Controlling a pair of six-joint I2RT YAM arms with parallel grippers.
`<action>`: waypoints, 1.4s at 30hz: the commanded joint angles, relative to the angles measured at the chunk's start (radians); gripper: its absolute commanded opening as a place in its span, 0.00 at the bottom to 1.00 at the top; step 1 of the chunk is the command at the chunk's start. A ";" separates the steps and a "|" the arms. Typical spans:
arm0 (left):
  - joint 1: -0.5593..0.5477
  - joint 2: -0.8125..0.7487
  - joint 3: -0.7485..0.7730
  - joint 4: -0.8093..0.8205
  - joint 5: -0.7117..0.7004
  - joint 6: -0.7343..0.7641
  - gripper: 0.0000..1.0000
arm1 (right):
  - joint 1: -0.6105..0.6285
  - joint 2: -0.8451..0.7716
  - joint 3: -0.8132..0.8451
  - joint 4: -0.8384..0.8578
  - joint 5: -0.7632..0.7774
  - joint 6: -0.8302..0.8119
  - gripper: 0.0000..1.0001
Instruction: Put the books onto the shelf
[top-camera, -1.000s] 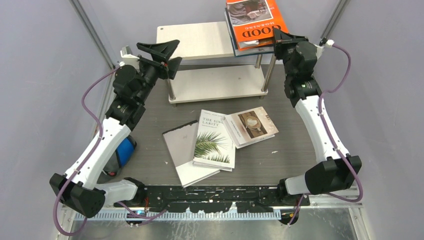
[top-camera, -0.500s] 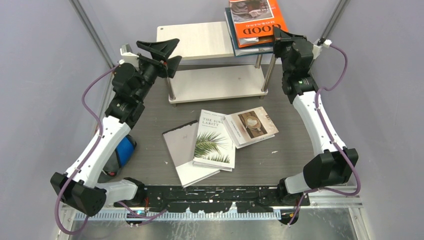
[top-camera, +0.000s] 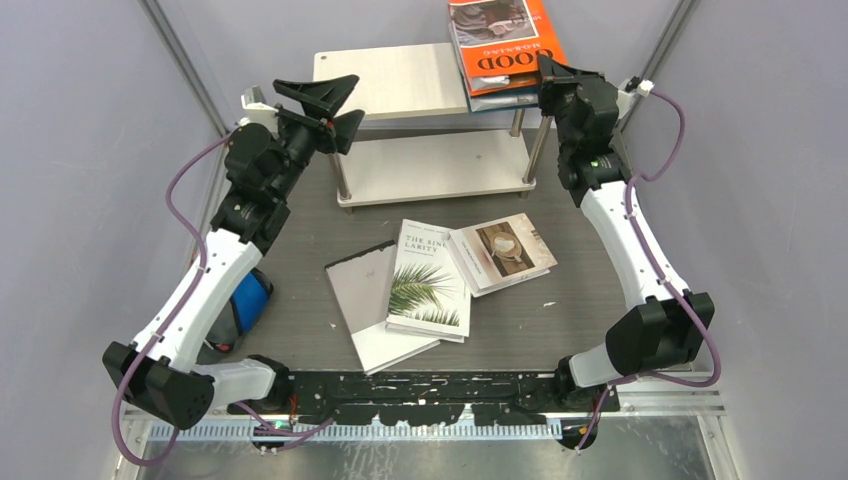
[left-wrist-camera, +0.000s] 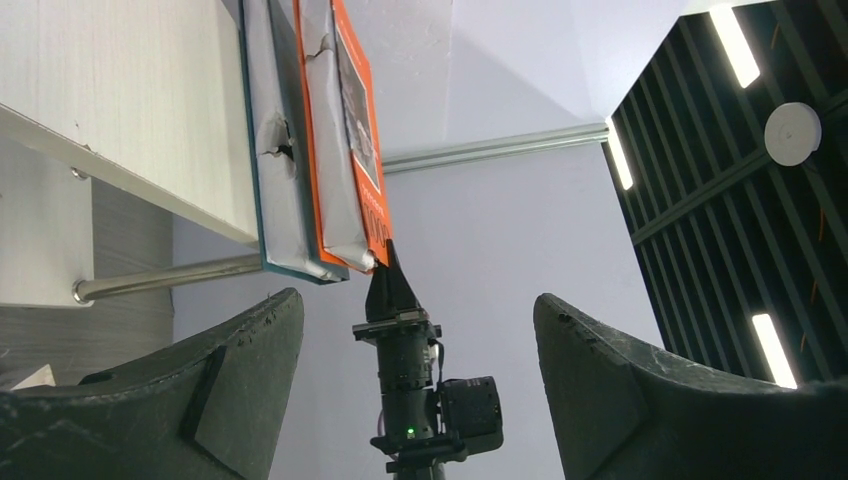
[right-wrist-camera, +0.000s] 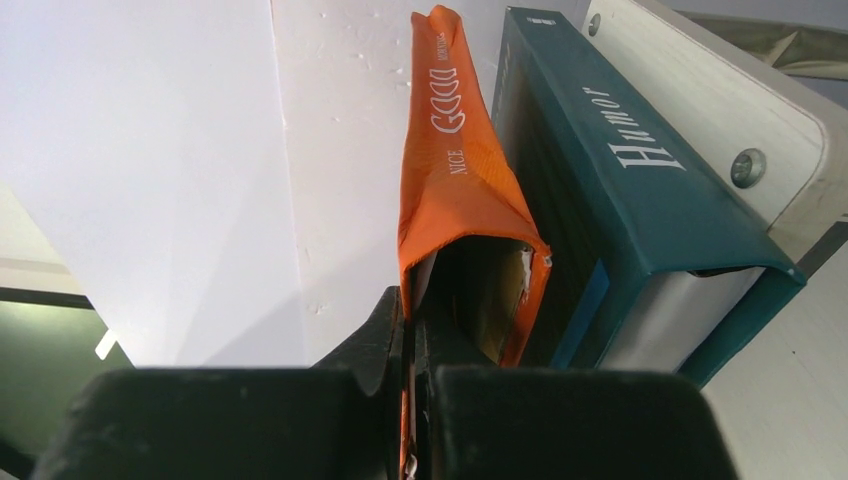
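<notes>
**Right gripper easing the orange book further onto the shelf**

The right gripper (right-wrist-camera: 409, 325) is pinching a corner of the orange book (right-wrist-camera: 455, 190), its jaws nearly together on the thin cover, and is nudging it inward over the teal book (right-wrist-camera: 625, 175) underneath. Both are lying stacked at the right end of the shelf (top-camera: 400, 80), on its top board. The left wrist view is showing their edges hanging past the end of that board.

Compared with a second ago, the right arm is standing closer to the rack and the orange book is sitting slightly further left and back. The overhang is shrinking, though it does not look fully gone. This placement looks to be in its last stage, with letting go the likely next step once the stack is resting squarely.

The left gripper (top-camera: 352, 102) is hovering with its jaws spread wide and nothing between them, just off the shelf's left front corner, where it was a second ago.

On the worktop (top-camera: 590, 290), three books are waiting exactly where they were. The grey-white book (top-camera: 358, 285) is lying partly under the palm-leaf book (top-camera: 430, 285), with the cup-photo book (top-camera: 505, 250) overlapping the latter's right edge. By this count, two of the five books are on the shelf.
</notes>
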 joint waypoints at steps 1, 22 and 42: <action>0.009 -0.003 0.043 0.041 0.034 -0.003 0.84 | 0.010 -0.025 0.028 0.102 0.039 0.023 0.02; 0.023 -0.004 0.027 0.053 0.056 -0.022 0.85 | 0.022 -0.055 -0.026 0.071 0.080 0.018 0.40; 0.025 -0.004 0.019 0.069 0.058 -0.035 0.85 | 0.025 -0.109 -0.049 -0.003 0.065 0.003 0.43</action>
